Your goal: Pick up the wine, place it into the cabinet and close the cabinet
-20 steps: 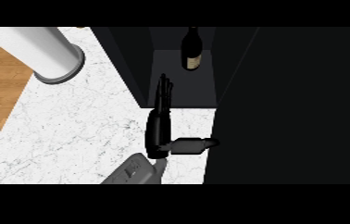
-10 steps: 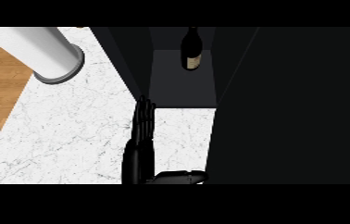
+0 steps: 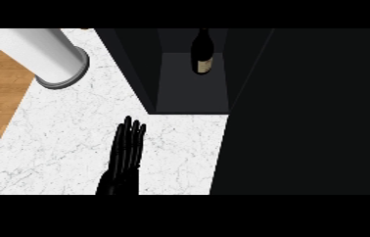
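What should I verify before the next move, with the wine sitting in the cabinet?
1. wine bottle inside the cabinet: ok.
2. left hand clear of the bottle, over the counter: ok.
3. fingers straight, holding nothing: ok.
4. Cabinet closed: not ok, its inside is open to view.
5. Door's edge to push: cannot tell, the view's right side is all dark.
6. right hand: cannot tell, out of view.

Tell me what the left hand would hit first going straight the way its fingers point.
Probably the cabinet's left wall near its front corner; the left hand points there over the counter. Depth is unclear from this view.
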You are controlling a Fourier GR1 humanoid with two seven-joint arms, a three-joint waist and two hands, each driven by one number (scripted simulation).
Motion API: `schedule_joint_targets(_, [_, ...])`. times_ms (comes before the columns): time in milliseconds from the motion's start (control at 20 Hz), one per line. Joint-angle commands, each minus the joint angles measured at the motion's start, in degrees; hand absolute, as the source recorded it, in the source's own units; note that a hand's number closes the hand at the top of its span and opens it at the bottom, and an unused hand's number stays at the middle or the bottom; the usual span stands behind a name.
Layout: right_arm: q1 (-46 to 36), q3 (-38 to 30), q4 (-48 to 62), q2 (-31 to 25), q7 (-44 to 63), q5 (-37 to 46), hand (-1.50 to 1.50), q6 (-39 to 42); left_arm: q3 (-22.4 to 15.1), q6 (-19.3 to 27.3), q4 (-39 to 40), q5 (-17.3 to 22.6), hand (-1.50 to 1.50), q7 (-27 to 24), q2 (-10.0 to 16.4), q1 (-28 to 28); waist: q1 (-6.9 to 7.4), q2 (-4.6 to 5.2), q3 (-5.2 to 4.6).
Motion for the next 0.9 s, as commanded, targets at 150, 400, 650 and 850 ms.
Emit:
schedule_joint_targets(150, [0.39, -1.52, -3.48, -2.49, 2.31, -8.32, 1.5, 4.17, 2.13, -8.09, -8.35, 1.39, -1.5, -2.8, 9.0, 9.4, 0.2, 0.03, -0.04])
schedule_joint_targets(400, [4.38, 5.26, -3.84, 0.31, 2.96, -8.28, 1.5, 4.09, 10.28, -13.73, -10.93, 6.65, -1.5, -1.41, 14.29, 10.76, 0.11, 0.02, -0.05])
schedule_joint_targets(650, [6.69, 10.3, -8.47, 2.51, 11.05, -10.7, 1.5, 0.96, 13.63, -14.86, -13.43, 7.59, -1.5, -2.58, 16.94, 15.2, 0.2, -0.1, -0.06])
schedule_joint_targets(850, [6.92, 16.54, -5.95, 2.62, 10.22, -8.55, 1.5, 0.21, 22.56, -21.89, -11.33, 14.0, -1.5, -3.68, 19.5, 16.02, 0.28, -0.01, -0.1])
